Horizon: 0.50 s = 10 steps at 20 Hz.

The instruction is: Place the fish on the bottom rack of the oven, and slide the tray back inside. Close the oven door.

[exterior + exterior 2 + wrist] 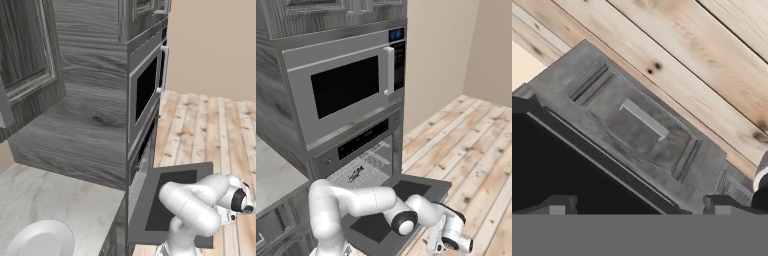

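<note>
The fish (356,173) lies on the bottom rack (363,167) inside the oven (358,150) — its door (406,197) dropped flat over pale wood flooring (476,150). The gripper (637,205) hangs beyond the door's edge, fingers spread, holding nothing — beige walls (441,55) behind.

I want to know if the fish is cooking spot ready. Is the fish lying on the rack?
Touching. In the right base view the fish lies flat on the bottom rack inside the open oven.
</note>
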Available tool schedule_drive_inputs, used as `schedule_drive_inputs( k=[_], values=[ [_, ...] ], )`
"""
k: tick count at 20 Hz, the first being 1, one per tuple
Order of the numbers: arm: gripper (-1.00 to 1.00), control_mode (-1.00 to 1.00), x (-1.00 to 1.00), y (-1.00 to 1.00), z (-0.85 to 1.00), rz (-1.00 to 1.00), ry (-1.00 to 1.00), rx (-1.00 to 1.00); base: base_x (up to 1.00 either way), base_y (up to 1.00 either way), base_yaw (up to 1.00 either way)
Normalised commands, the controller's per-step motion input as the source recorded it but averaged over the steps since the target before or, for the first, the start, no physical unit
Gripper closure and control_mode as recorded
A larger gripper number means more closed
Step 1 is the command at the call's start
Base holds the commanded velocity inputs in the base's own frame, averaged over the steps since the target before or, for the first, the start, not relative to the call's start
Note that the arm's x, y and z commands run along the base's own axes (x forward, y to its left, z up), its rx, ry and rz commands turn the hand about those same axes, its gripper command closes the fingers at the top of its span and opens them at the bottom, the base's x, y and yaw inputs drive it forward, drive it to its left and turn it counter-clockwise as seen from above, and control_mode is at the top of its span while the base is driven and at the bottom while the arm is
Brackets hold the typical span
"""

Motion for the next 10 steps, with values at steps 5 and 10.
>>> schedule_drive_inputs(
  k=[5,10],
  values=[
    [-1.00,-1.00,0.60,0.14,-0.52,0.00,0.13,0.27,0.00,0.00,0.00],
    [-1.00,-1.00,0.66,0.31,-0.57,0.00,0.18,0.31,0.00,0.00,0.00]
  ],
)
